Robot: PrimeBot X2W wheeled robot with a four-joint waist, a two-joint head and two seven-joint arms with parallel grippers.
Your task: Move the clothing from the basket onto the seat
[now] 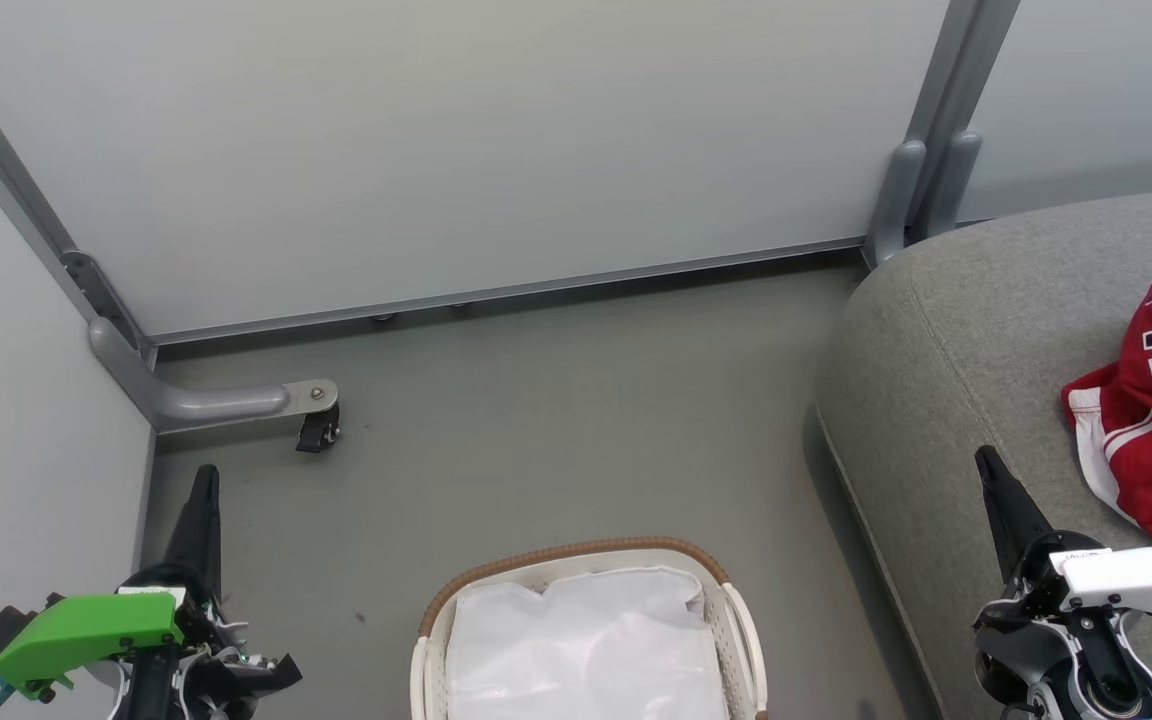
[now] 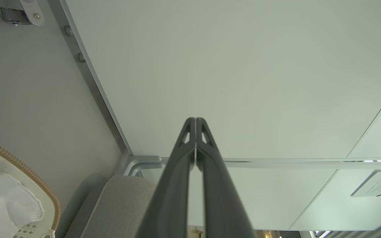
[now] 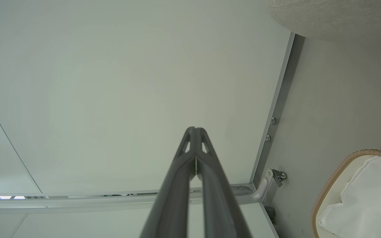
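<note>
Pale grey partition panels [image 1: 496, 150] in metal frames close off the far side and the left side of the space. Below them lies a dull grey floor [image 1: 556, 430]. On the right stands the seat [image 1: 966, 350], a large grey fabric cushion whose rounded corner reaches toward the far panel.

The basket [image 1: 576, 552] sits on the floor at the near edge, between the two arms and left of the seat. It is white and perforated, with a brown woven rim. Inside it lies the white liner cloth [image 1: 586, 640], crumpled.

The clothing [image 1: 1151, 420] rests on the seat at the far right, partly cut off by the edge of the head view. It is a red bundle with white stripes and dark lettering edged in white.

The left gripper [image 1: 204, 478] is at the near left over the floor, beside the left panel and well apart from the basket. Its two dark fingers are pressed together along their tips and hold nothing. The right gripper [image 1: 984, 458] is at the near right above the seat's edge, just left of the clothing. Its fingers are likewise closed tip to tip, with nothing between them.

A small black castor [image 1: 316, 428] on a curved metal foot stands on the floor at the far left.
</note>
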